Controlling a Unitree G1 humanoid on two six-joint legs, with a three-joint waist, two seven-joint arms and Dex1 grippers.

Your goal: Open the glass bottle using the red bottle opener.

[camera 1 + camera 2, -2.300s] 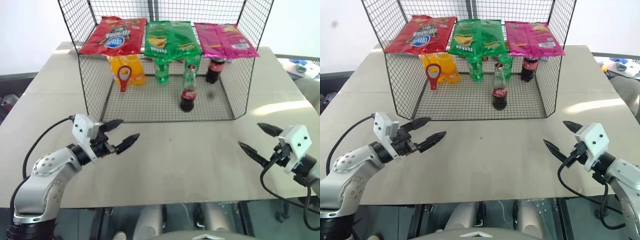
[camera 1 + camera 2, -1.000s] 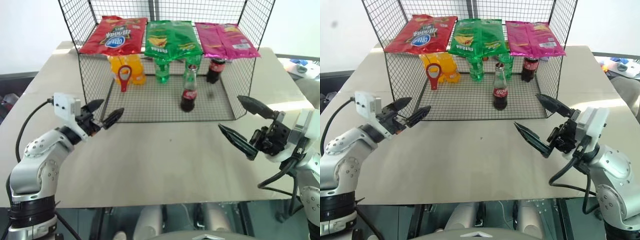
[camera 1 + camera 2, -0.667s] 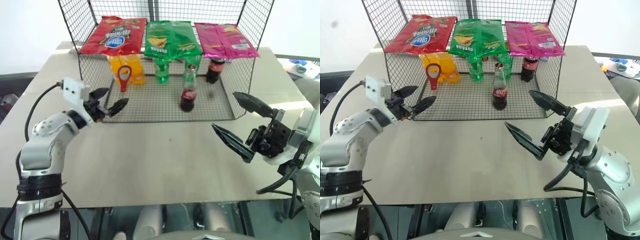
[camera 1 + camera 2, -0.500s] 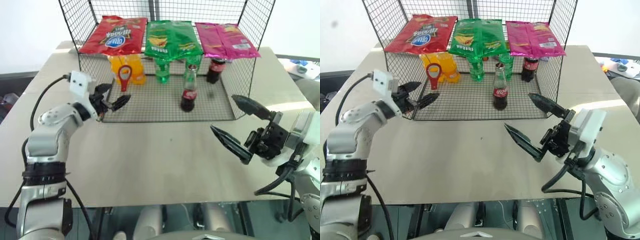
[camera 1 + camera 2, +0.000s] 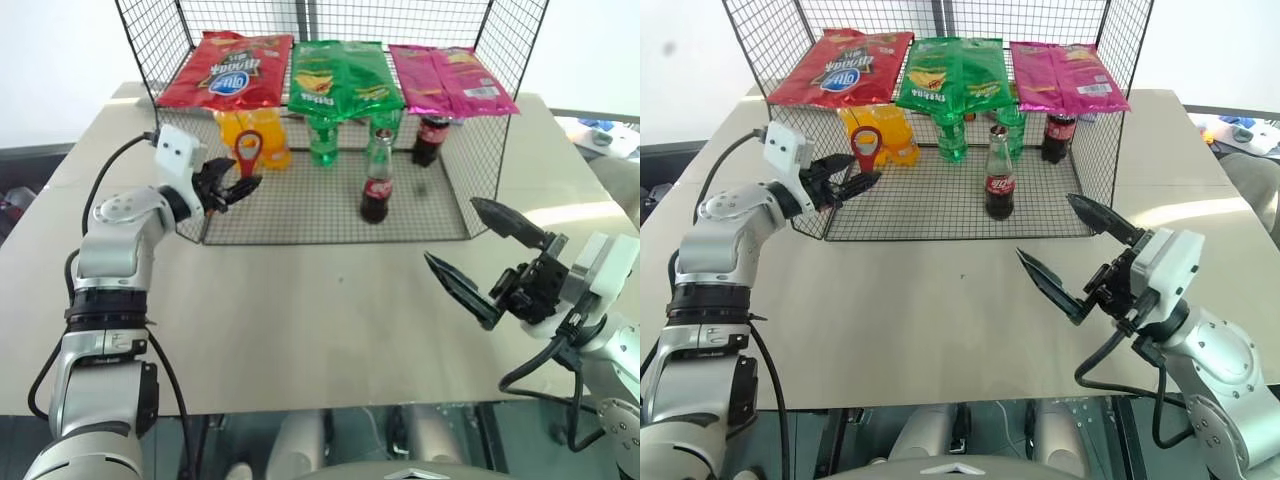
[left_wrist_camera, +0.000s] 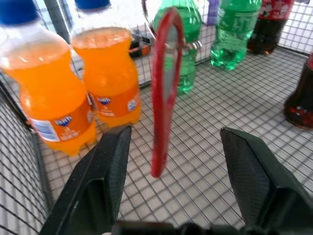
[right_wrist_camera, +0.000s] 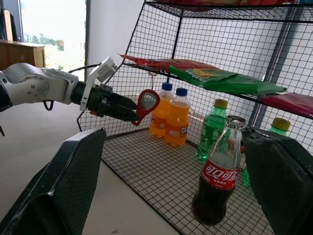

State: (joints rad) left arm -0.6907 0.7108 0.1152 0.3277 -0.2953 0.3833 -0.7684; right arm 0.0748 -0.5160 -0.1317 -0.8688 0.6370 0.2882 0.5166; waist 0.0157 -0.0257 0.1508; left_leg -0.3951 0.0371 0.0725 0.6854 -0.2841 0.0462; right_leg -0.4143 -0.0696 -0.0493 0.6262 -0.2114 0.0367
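A mock shop display in a lab is suggested; a wire rack (image 5: 180,190) on a beige worktop (image 5: 320,320) is stocked with crisp packets (image 5: 345,75) and soft-drink bottles (image 5: 262,135).

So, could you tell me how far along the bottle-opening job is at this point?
Early stage. Done: the left gripper has reached into the wire rack, its fingers open on either side of the hanging red bottle opener. In hand: nothing gripped yet. Left: grasp the opener, then uncap the glass bottle, whose cap is on; the right gripper hangs open in front of the rack.

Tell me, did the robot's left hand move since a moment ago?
Yes. The left hand has reached forward from the open table into the black wire rack, up to the hanging flat red bottle opener.
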